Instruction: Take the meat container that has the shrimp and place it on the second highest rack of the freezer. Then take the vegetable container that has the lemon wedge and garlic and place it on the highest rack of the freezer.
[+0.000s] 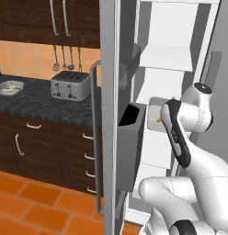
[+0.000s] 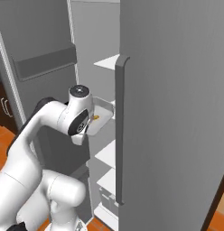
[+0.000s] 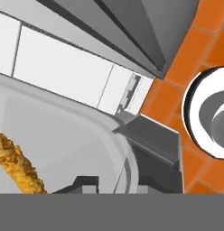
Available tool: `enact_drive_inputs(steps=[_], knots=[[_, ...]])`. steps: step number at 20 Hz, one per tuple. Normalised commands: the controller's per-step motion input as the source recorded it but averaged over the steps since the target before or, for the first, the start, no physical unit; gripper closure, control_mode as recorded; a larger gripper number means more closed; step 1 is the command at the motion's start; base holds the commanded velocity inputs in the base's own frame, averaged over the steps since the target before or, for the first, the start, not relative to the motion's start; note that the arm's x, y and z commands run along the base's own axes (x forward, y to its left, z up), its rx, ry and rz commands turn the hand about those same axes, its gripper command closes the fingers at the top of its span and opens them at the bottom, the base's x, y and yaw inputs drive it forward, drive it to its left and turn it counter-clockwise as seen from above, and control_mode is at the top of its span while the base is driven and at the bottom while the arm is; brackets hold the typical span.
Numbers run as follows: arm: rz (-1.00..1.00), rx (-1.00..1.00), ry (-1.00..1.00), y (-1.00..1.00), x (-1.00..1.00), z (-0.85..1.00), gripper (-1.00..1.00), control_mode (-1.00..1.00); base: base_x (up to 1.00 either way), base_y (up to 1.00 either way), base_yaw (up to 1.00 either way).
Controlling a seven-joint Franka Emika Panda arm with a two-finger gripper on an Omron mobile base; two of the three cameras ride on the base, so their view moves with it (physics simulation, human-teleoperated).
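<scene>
The arm is reaching into the open freezer (image 1: 180,27), and the hand (image 3: 111,187) is gripping the rim of the meat container (image 1: 155,114), its fingers nearly shut on the thin wall. The shrimp (image 3: 16,164) is lying inside the pale tray, near its left side in the hand view. The container is sitting at mid-height in the white interior, below the upper white shelf (image 1: 166,57). Far left, a toaster (image 1: 70,85) is standing on the dark tabletop (image 1: 37,108).
</scene>
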Motion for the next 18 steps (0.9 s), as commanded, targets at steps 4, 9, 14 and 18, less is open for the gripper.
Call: enact_drive_inputs(steps=[4,9,14,18], knots=[[-0.13,-0.03,-0.01,-0.27,0.24,0.0,1.0,-1.0,0.0,0.0,0.0],[-0.14,0.0,0.0,-0.36,0.59,0.0,1.0,-1.0,0.0,0.0,0.0],[-0.04,0.0,0.0,-0.2,0.78,0.0,1.0,-1.0,0.0,0.0,0.0],[0.0,0.0,0.0,-0.16,0.81,0.0,1.0,-1.0,0.0,0.0,0.0]])
